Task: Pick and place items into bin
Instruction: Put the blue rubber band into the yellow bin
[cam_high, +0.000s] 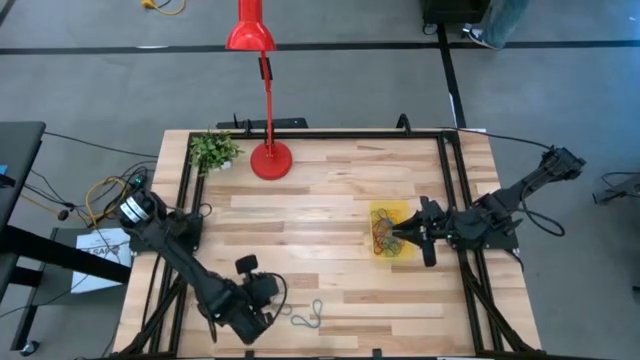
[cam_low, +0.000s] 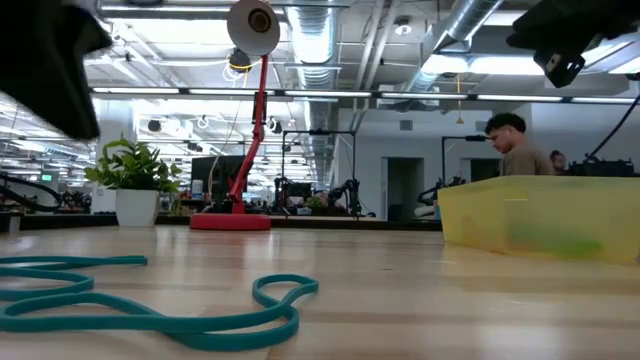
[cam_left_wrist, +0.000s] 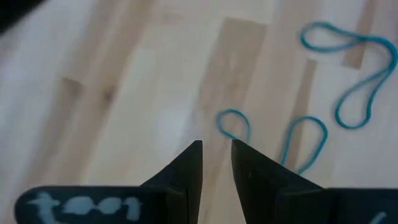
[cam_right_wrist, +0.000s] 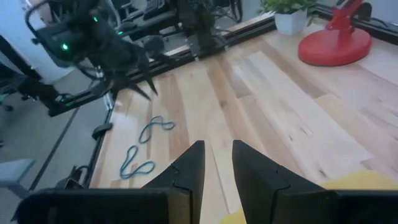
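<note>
Two teal loops (cam_high: 308, 318) lie flat on the wood near the table's near edge, also in the low view's foreground (cam_low: 150, 315) and in the left wrist view (cam_left_wrist: 348, 74). My left gripper (cam_high: 268, 300) (cam_left_wrist: 216, 152) hovers just left of them, slightly open and empty, with a small gap between its fingers. The yellow bin (cam_high: 392, 212) (cam_low: 540, 215) stands right of centre and holds several coloured loops (cam_high: 384, 238). My right gripper (cam_high: 400, 238) (cam_right_wrist: 217, 152) hangs over the bin's right side, slightly open and empty. The bin's rim (cam_right_wrist: 367, 180) shows by its fingers.
A red lamp stands on its round base (cam_high: 271, 160) at the far edge, its shade (cam_high: 249, 35) beyond the table. A small potted plant (cam_high: 213, 150) sits at the far left corner. A black frame (cam_high: 450, 170) rims the table. Bare wood spreads across the middle.
</note>
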